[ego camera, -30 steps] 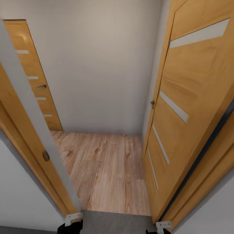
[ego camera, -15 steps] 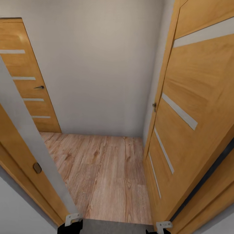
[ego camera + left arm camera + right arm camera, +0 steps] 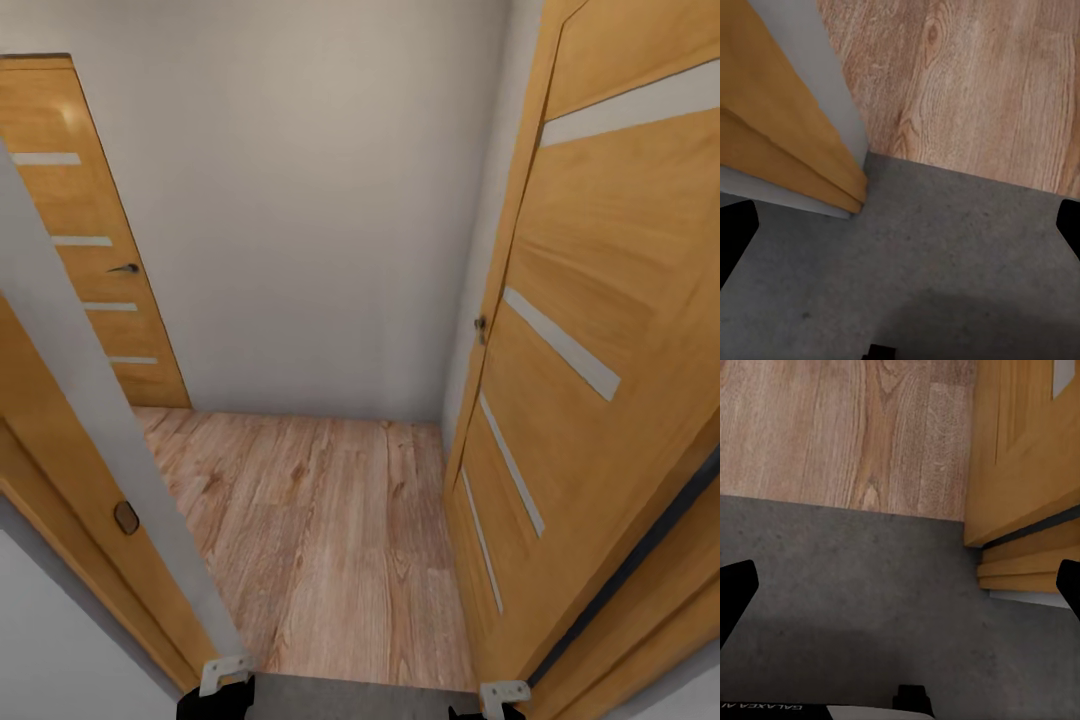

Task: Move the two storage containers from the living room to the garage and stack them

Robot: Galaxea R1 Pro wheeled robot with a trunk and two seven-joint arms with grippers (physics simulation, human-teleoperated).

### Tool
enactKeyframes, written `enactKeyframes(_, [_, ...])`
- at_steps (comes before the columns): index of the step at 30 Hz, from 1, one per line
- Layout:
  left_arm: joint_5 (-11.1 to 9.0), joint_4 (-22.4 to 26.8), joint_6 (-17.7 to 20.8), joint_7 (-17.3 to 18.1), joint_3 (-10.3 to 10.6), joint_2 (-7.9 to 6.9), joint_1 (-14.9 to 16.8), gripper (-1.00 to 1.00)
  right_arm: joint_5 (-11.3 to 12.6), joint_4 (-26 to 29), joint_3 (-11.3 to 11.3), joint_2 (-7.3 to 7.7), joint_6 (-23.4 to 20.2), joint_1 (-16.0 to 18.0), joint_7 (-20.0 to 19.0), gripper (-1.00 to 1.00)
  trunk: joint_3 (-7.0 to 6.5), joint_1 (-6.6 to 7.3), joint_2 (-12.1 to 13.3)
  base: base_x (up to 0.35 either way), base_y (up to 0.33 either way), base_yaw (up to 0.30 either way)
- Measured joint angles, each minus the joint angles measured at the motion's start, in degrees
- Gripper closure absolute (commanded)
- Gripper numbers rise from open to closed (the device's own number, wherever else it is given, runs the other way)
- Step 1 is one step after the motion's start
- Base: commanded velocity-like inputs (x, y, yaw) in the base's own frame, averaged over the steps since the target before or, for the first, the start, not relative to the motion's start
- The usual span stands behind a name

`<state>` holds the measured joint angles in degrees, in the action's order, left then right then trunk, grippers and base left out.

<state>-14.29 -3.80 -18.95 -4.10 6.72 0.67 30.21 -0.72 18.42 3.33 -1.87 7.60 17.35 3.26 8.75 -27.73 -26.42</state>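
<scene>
The storage containers are out of view. I stand in a doorway where the dark grey concrete floor (image 3: 350, 695) meets a light wood-plank floor (image 3: 320, 520). My left gripper (image 3: 900, 232) hangs open over the concrete beside the foot of the left door frame, with nothing between its black fingertips (image 3: 735, 240). My right gripper (image 3: 900, 589) is open too, empty, over the concrete near the bottom of the open door; both fingertips show at the picture's side edges.
An open wooden door (image 3: 590, 380) with pale glass strips stands close on the right. The door frame (image 3: 90, 420) rises close on the left. Beyond is a small hallway with a white wall (image 3: 320, 220) ahead and a closed wooden door (image 3: 90, 250) at far left.
The whole head view has shifted: the left door frame has slid outward and the far-left door shows more, so the camera has moved forward. Both grippers stay open.
</scene>
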Motion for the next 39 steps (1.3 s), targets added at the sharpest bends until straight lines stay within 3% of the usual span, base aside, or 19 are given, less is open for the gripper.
enactKeyframes(6, [0.0, 0.01, -0.01, 0.0, 0.0, 0.02, 0.0, -1.0, 0.0, 0.0, 0.01, 0.0, 0.0, 0.01, 0.0, -1.0, 0.0, 0.02, -0.01, 0.099, 0.003, 0.0])
enactKeyframes(19, [0.0, 0.01, 0.0, 0.0, 0.0, 0.0, 0.0, -1.0, 0.0, 0.0, 0.0, 0.0, 0.0, 0.0, 0.0, -1.0, 0.0, 0.03, -0.01, 0.31, 0.0, 0.0])
enactKeyframes(30, [0.0, -0.01, -0.08, 0.0, 0.0, 0.03, 0.0, -1.0, 0.0, 0.0, 0.01, 0.0, 0.0, 0.0, 0.0, -1.0, 0.0, 0.0, 0.0, 0.033, 0.0, 0.0])
enactKeyframes(39, [0.0, -0.01, -0.09, 0.0, 0.0, 0.08, 0.0, -1.0, 0.0, 0.0, 0.01, 0.0, 0.0, 0.0, 0.0, -1.0, 0.0, 0.03, -0.01, 0.261, 0.0, 0.0])
